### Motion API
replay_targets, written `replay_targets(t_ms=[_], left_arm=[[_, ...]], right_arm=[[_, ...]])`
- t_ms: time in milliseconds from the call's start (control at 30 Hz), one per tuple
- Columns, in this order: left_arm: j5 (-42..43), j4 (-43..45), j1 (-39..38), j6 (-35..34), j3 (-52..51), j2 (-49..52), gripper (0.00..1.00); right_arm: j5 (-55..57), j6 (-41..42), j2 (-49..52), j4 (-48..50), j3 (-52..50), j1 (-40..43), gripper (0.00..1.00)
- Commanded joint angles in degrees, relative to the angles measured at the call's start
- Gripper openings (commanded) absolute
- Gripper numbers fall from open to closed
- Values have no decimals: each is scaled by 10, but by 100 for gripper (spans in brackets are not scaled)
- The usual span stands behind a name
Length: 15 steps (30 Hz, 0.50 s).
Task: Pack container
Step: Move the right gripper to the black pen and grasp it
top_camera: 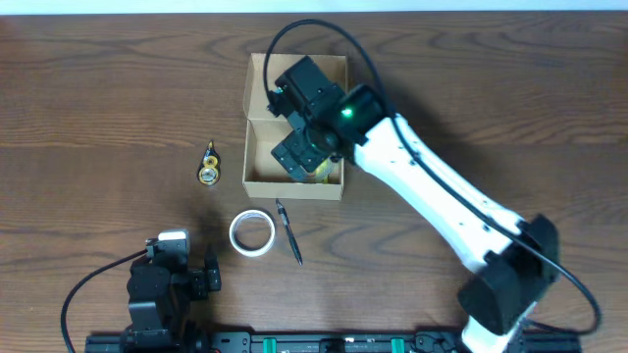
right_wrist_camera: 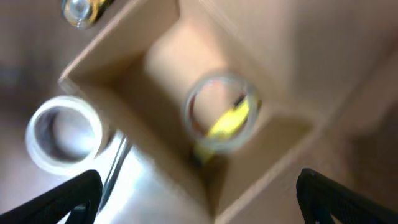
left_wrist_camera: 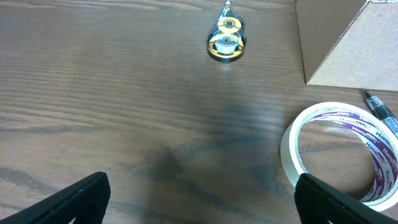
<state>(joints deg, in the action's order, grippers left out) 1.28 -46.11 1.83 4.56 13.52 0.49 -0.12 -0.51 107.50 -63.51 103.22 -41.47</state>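
The box (top_camera: 259, 147) is sitting open near the middle of the worktop (top_camera: 98, 98), with its lid (top_camera: 260, 86) lying back on the far side. The right arm is reaching across from the near right, and the right hand (right_wrist_camera: 199, 180) is hanging directly over the box's interior. Its fingers (right_wrist_camera: 68, 199) are standing wide apart and released, grasping nothing. The right wrist view is blurring, so fine detail there cannot be told. Inside the box a clear roll (right_wrist_camera: 221, 115) is lying on the floor toward one corner, and a yellow item (right_wrist_camera: 229, 121) is showing at its ring. Whether that item is sitting inside the roll or under it cannot be told. From overhead the right hand is covering most of both. Outside the box, a small dispenser (top_camera: 208, 164) with yellow reels is lying to the left, apart from the box wall. A white roll (top_camera: 252, 233) is lying flat in front of the box, near its left corner but apart from it. A pen (top_camera: 289, 232) is lying just beside that roll on its right, slanting away from the box front. The left hand (left_wrist_camera: 202, 183) is resting low at the near left edge, well apart from the box. Its fingers (left_wrist_camera: 74, 199) are spreading wide, released and empty, and it is facing the white roll and the dispenser.
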Motion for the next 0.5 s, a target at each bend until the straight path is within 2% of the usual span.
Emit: replay_targets(t_ms=[0,67,200,333,467], left_arm=[[-4,-23,0,2,-25,-3,95],[-4,-23,0,2,-25,-3,95],[-4,-23,0,2,-25,-3,95],[-4,-23,0,2,-25,-3,96],[-4,-23,0,2,-25,-3,95]], right_arm=[[-31,54,-28,-54,9,-4,99],[-26,59,-36,-87,-1,-20,99],[3,73,-54,-82,-63,-75,99],[3,104,-58,-34,-172,-137,99],[2,114,-58,36,-256,-162,99]])
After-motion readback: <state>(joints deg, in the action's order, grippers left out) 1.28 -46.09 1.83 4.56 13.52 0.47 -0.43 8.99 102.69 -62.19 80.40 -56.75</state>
